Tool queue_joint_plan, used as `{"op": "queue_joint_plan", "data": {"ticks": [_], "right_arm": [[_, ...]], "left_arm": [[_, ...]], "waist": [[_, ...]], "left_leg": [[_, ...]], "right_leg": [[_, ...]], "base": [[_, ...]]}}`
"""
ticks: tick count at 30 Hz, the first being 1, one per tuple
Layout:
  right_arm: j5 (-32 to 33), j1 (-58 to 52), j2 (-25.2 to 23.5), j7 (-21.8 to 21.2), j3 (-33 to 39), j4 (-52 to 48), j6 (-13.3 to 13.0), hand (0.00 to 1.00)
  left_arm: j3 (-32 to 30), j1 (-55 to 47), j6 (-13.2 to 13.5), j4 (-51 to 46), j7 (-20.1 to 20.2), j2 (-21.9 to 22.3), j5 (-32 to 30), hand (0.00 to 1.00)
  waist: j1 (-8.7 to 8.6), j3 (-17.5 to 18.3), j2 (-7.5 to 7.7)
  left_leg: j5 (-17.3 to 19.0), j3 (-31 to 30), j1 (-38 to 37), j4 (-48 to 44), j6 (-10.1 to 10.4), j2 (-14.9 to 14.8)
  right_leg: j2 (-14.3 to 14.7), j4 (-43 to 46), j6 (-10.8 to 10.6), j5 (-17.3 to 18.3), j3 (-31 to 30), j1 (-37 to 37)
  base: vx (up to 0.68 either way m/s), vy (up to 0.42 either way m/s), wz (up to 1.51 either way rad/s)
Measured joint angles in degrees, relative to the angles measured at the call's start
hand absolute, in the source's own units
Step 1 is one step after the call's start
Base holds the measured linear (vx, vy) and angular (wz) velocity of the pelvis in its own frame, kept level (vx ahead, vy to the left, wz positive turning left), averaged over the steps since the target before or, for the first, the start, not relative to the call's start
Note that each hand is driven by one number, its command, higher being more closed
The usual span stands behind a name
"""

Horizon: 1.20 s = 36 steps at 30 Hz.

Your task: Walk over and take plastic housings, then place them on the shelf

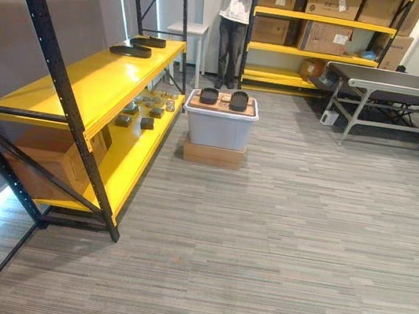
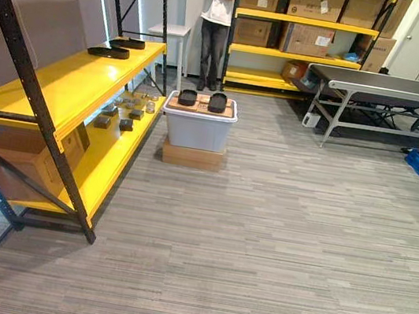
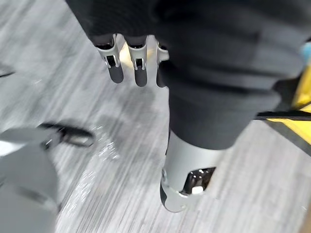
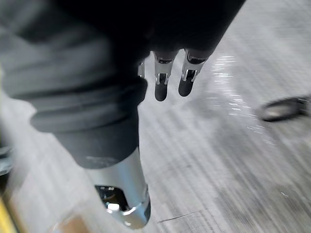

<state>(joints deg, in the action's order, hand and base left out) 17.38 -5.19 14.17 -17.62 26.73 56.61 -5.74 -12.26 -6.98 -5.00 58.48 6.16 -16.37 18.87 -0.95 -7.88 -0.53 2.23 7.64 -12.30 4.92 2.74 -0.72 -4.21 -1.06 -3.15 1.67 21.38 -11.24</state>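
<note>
Two black plastic housings sit side by side on a cardboard sheet on top of a lidded grey bin, which stands on a flat cardboard box on the carpet just beside the far end of the yellow shelf. Two more black housings already lie on the far end of that shelf's top board. The left robot hand hangs over the carpet with its fingers loosely straight and the thumb apart, holding nothing. The right robot hand hangs the same way, also empty. The coming move turns on one relation: the housings lie ahead and a little to the left of the view's middle, well apart from both hands, so walking has to come before any reach. Each housing looks like a shallow oval tray whose long axis seems to run away from the robot, though at this range that is hard to be sure of. Neither hand is clearly nearer; the bin's leftward offset slightly favours the left, and with two housings one per hand looks workable. A person stands beyond the bin, by a second rack of cardboard boxes — worth minding on the approach — and a conveyor stand lies off to the right.
</note>
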Motion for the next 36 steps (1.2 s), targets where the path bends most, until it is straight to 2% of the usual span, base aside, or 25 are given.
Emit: {"op": "queue_joint_plan", "data": {"ticks": [1,3,5,7,9,14,26,29,30,32,36], "right_arm": [[0.37,-0.36,0.04,-0.37,-0.31,-2.58,-0.38,0.0],[2.94,-0.58,0.03,-0.37,-1.16,-3.96,-0.06,0.0],[5.04,-1.0,0.0,-0.62,-1.65,-3.97,0.57,0.0],[9.47,-1.93,-0.46,-0.86,-1.61,-3.43,2.18,0.0],[11.33,-2.78,-0.99,-0.62,-1.48,-2.89,2.69,0.0],[11.39,-3.39,-1.32,-0.56,-0.63,-1.61,2.77,0.0],[11.54,-2.71,-1.54,-0.88,-0.7,0.17,2.75,0.0],[11.79,-1.97,-1.85,-0.84,-0.7,0.7,2.89,0.0],[13.71,-1.85,-1.95,-0.69,-0.65,0.74,3.56,0.0],[14.36,-1.53,-2.49,-0.14,0.11,1.11,5.04,0.0],[13.71,-1.06,-3.59,0.91,0.16,2.34,5.94,0.0]], "left_arm": [[-0.83,-0.93,1.91,-1.82,-0.47,0.12,0.02,0.0],[-2.15,-1.26,2.65,-3.22,-0.99,0.37,1.24,0.0],[-2.37,-1.63,2.72,-3.43,-1.01,1.08,3.04,0.0],[-2.95,-2.49,2.49,-3.37,-0.6,3.14,3.5,0.0],[-3.04,-3.08,2.37,-3.32,0.57,5.3,4.74,0.0],[-2.89,-3.9,2.57,-3.48,2.04,6.05,5.16,0.0],[-2.03,-4.0,3.27,-3.54,-0.02,5.87,8.75,0.0],[-2.05,-4.05,3.18,-3.4,0.52,5.86,10.95,0.0],[-2.08,-4.06,2.9,-3.28,0.69,5.87,11.91,0.0],[-2.74,-4.56,1.43,-2.53,0.77,6.05,13.71,0.0],[-4.48,-5.66,-0.02,-0.83,1.99,6.93,13.54,0.0]], "waist": [[0.18,-0.1,0.21],[0.41,-0.11,0.35],[0.43,-0.1,0.41],[0.36,-0.09,0.44],[0.35,-0.05,0.45],[0.19,0.5,0.83],[-0.27,1.24,1.3],[-0.33,1.37,1.32],[-0.32,1.38,1.33],[-0.22,1.4,1.34],[-0.02,1.37,1.38]], "left_leg": [[0.0,0.07,0.11,0.02,0.0,0.02],[0.01,0.13,0.14,0.08,0.0,0.03],[0.01,0.14,0.16,0.22,-0.01,0.09],[0.0,0.16,0.19,0.23,-0.01,0.18],[-0.05,0.16,0.21,0.22,-0.08,0.23],[-0.36,0.41,0.2,0.24,-0.41,0.21],[-0.63,2.13,0.05,0.22,-0.8,-0.03],[-0.62,2.76,-0.19,0.16,-0.78,-0.17],[-0.61,2.85,-0.33,0.04,-0.77,-0.22],[-0.47,3.28,-1.14,0.03,-0.59,-0.32],[-0.27,4.11,-0.94,-0.31,-0.4,-0.32]], "right_leg": [[0.0,0.01,0.01,0.02,-0.03,0.15],[0.0,0.01,0.05,0.06,-0.03,0.18],[-0.07,0.01,-0.01,0.14,0.01,0.18],[-0.14,0.01,-0.01,0.18,0.09,0.18],[-0.19,0.01,-0.01,0.19,0.16,0.16],[-0.19,0.22,0.0,0.18,0.06,0.27],[0.11,0.45,0.57,-0.25,-1.59,1.03],[0.27,0.46,0.72,-0.39,-2.09,1.02],[0.33,0.47,0.79,-0.44,-2.18,0.96],[0.49,0.46,0.81,-0.45,-2.93,0.41],[0.49,0.75,1.04,-0.71,-3.92,1.08]], "base": [[0.0,0.0,0.0],[-0.03,-0.034,-0.01],[-0.01,-0.016,0.0],[0.0,0.0,0.0],[0.0,0.0,0.0],[-0.04,-0.029,-0.01],[-0.04,-0.021,-0.07],[-0.03,-0.024,-0.1],[-0.05,-0.033,-0.06],[-0.05,-0.028,-0.12],[-0.04,-0.017,-0.15]]}}
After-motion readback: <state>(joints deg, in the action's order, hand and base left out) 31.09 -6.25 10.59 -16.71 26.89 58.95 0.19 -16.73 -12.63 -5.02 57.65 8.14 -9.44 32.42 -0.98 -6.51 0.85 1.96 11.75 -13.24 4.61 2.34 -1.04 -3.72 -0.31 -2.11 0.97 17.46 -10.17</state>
